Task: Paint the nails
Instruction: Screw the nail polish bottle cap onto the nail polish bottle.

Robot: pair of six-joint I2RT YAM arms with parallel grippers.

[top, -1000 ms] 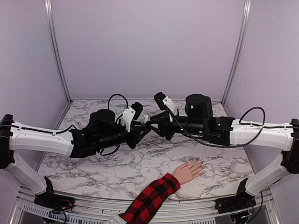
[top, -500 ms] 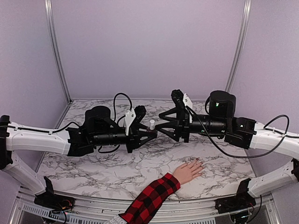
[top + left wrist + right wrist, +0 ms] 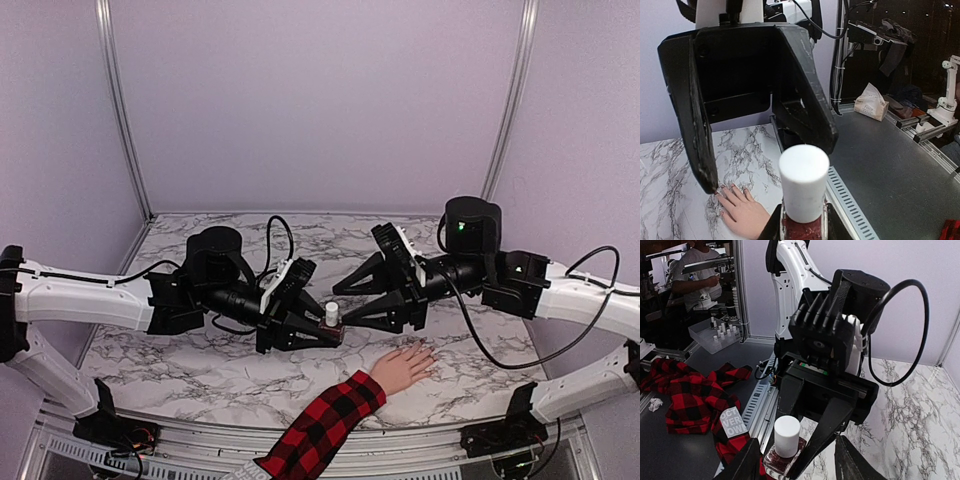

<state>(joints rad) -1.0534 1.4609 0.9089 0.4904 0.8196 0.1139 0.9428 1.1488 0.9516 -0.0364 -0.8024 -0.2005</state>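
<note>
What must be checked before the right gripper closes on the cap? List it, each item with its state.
1. Left gripper shut on the polish bottle: ok.
2. White cap seated on the bottle: ok.
3. Right gripper jaws open wider than the cap: ok.
4. Cap centred on the gap, in the right wrist view: not yet.
5. Cap deep enough between the fingers: cannot tell.
6. Hand flat on the table, clear of both arms: ok.
</note>
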